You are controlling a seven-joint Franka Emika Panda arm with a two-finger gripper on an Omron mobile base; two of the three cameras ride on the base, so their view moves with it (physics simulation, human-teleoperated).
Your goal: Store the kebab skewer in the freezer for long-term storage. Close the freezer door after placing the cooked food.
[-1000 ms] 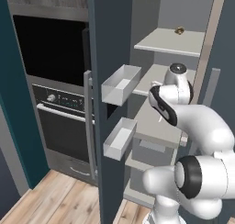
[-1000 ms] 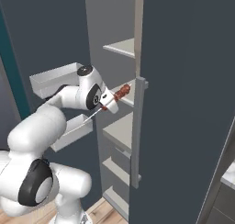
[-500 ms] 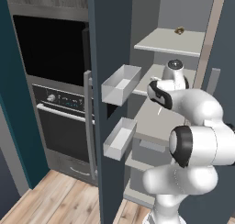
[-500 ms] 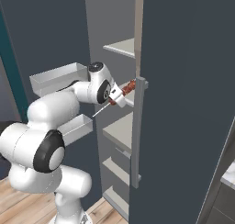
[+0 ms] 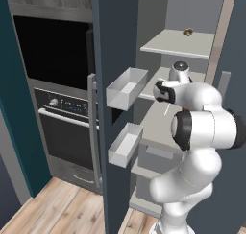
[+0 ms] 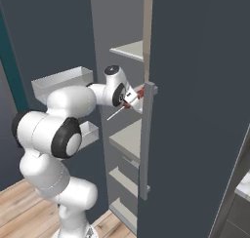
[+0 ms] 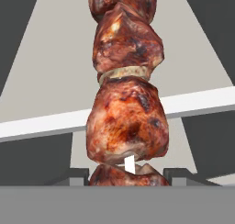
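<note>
The freezer (image 5: 166,127) stands open, its pale shelves showing. My gripper (image 6: 131,98) reaches in over a middle shelf (image 6: 128,137) and is shut on the kebab skewer (image 6: 139,92), whose pale stick end slants down to the left. In the hand view the skewer's browned red chunks (image 7: 124,117) rise from between the gripper (image 7: 126,175) and run over a grey shelf (image 7: 55,71). In the left base view my gripper hides most of the skewer. The freezer door (image 5: 113,41) is swung wide open, with two pale bins (image 5: 127,87) on its inner face.
The freezer's other door (image 6: 195,110) with its silver handle (image 6: 146,139) stands close on the right of my hand. A small golden object (image 5: 188,31) lies on the upper shelf. A black-glass microwave (image 5: 53,48) and oven (image 5: 67,120) lie left of the open door.
The arm has stretched further into the freezer, carrying the skewer inward over the middle shelf. The grip on the skewer is unchanged.
</note>
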